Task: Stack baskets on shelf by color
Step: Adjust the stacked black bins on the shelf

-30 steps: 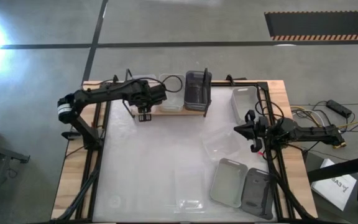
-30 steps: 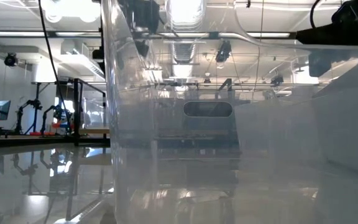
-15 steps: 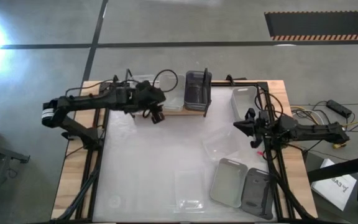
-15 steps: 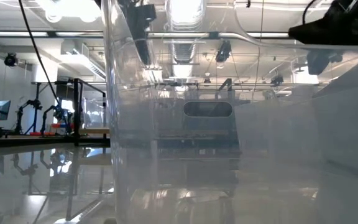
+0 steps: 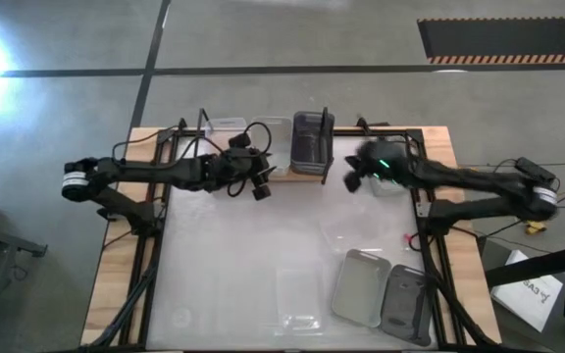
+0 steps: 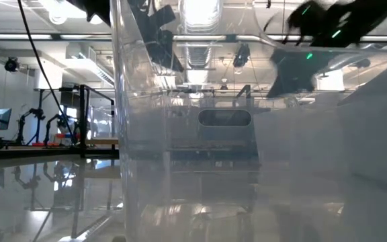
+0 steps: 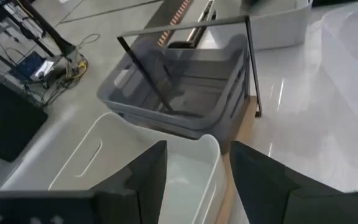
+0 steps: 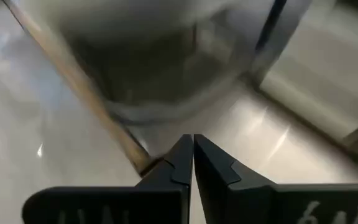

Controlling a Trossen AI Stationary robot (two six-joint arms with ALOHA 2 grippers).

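Observation:
The shelf (image 5: 287, 177) stands at the table's far edge. On it sit a white basket (image 5: 275, 152) and, to its right, a dark grey basket (image 5: 312, 137), both on their bottoms. My left gripper (image 5: 260, 186) hovers open just in front of the white basket (image 7: 166, 168), tipped slightly down, and holds nothing. My right gripper (image 5: 353, 176) is shut and empty, in the air right of the dark grey basket (image 8: 160, 62). Loose on the table lie a translucent basket (image 5: 349, 226), a light grey basket (image 5: 361, 286) and a dark grey basket (image 5: 405, 304).
Another translucent basket (image 5: 297, 299) lies near the front edge and fills the low view (image 6: 247, 168). A white basket (image 5: 388, 157) sits at the far right, partly under my right arm. The shelf's upright black rods (image 7: 251, 62) stand around the dark grey basket.
My left gripper has slid toward the table's right edge along the shelf front and tipped up from pointing down to nearly level. My right arm has swung quickly from the right edge toward the far left, its gripper still shut, ending beside the dark grey basket on the shelf.

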